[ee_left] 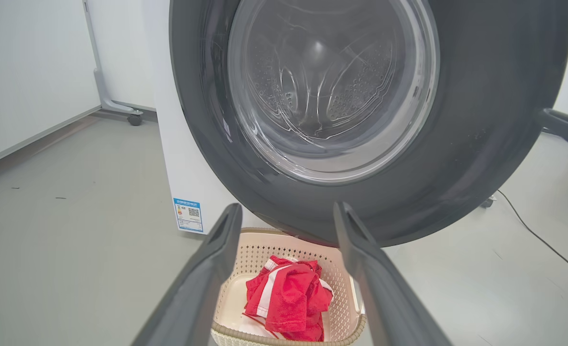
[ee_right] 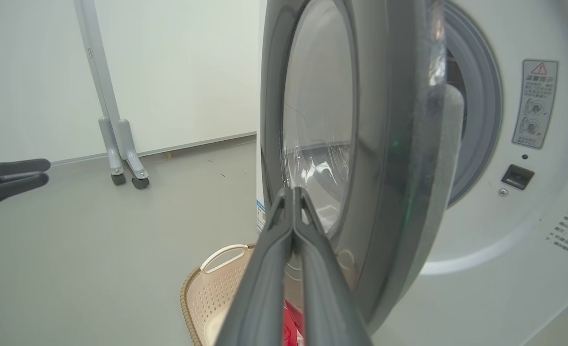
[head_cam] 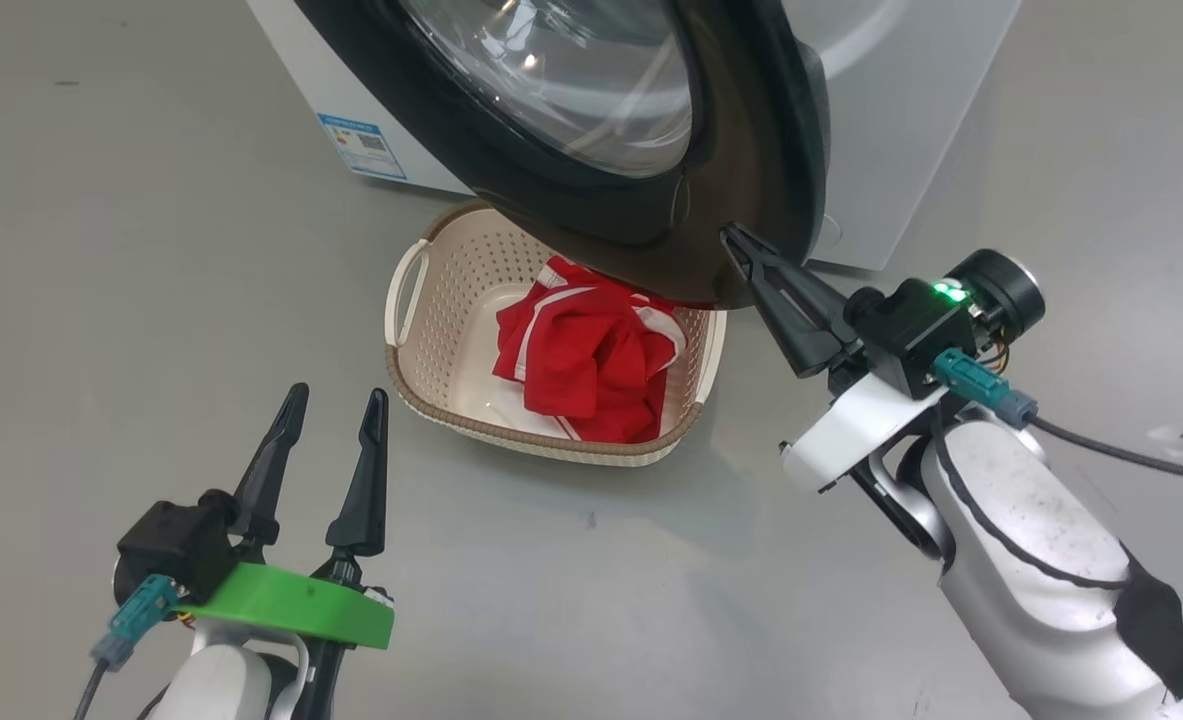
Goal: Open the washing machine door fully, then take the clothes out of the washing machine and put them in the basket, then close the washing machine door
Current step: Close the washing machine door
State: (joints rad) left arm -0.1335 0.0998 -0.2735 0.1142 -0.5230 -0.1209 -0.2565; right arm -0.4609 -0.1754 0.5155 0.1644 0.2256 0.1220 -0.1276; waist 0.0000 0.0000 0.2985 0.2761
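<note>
Clothes (head_cam: 591, 355) in basket (head_cam: 461, 290), so I reckon I'm closing the door (head_cam: 751, 120): the pinched, empty right claw (head_cam: 729, 235) at its rim must push; left claw (head_cam: 339, 395) gapes empty.

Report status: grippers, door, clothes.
Left gripper open, free. Right gripper shut, tips at door. Door partly open. Clothes in basket, under door.

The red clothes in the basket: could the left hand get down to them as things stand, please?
Probably yes. The left hand is open and points toward the basket, with nothing standing between them. The door overhangs the basket's far side, but the near part of the clothes lies uncovered.
</note>
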